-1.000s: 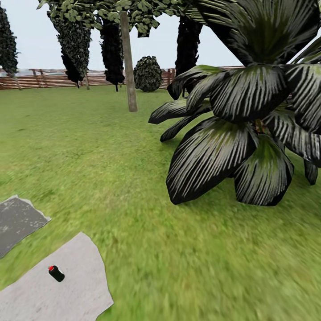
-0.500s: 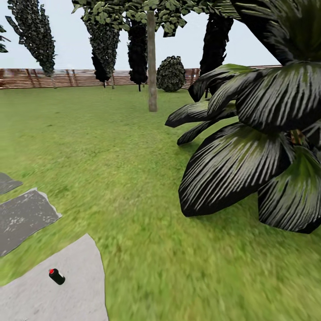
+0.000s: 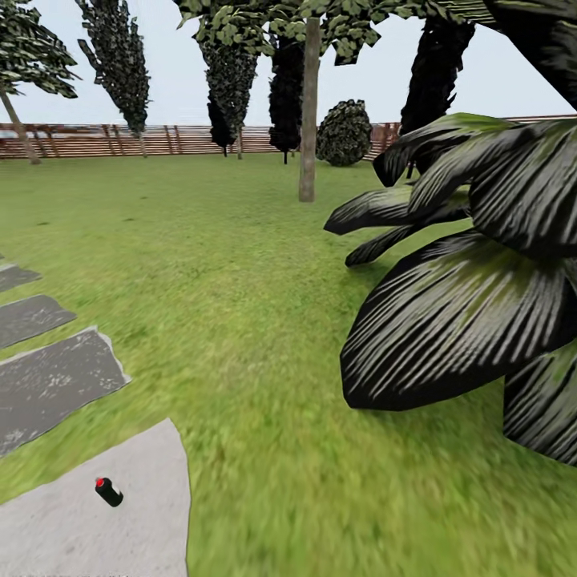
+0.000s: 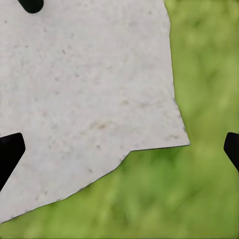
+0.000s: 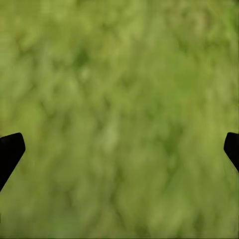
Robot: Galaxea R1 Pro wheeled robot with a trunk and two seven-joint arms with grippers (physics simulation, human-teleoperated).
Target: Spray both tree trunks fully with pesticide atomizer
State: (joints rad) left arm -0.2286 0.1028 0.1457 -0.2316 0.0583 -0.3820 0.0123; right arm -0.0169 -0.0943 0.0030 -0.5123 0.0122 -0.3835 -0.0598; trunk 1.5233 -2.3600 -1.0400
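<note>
One small dark pesticide atomizer [image 3: 107, 491] with a red spot at its upper end, standing upright on a pale grey flat stepping stone [image 3: 136, 513] at the lower left of the head view, near that stone's middle and well apart from the grass edge. Beyond it, three darker grey stepping stones [image 3: 56, 385], in a row running off toward the left edge. All around, blurry green grass floor [image 3: 240, 320], wide and open up to a brown slatted wooden fence [image 3: 96, 140] at the far side. Out on the lawn, one thick pale grey-beige tree trunk [image 3: 308, 120], upright, with jagged dark green foliage [image 3: 264, 20] above; a second, thinner leaning trunk [image 3: 18, 128] at the far left by the fence. Near the fence, several tall dark conifer-like trees [image 3: 120, 60] and a round dark bush [image 3: 344, 132]. Close on the right, a short palm with broad dark striped leaves [image 3: 465, 320], hanging low over the grass. From the left wrist camera, the left gripper [image 4: 119, 149] with two black fingertips [image 4: 10, 152] spread wide at opposite edges, nothing between them, above the corner of the pale stone and the grass beside it; a dark rounded shape [image 4: 31, 5] at the stone's far edge, too cropped to identify. From the right wrist camera, the right gripper [image 5: 119, 149] likewise spread wide and empty, black fingertips [image 5: 10, 149] at both edges, over plain grass.
</note>
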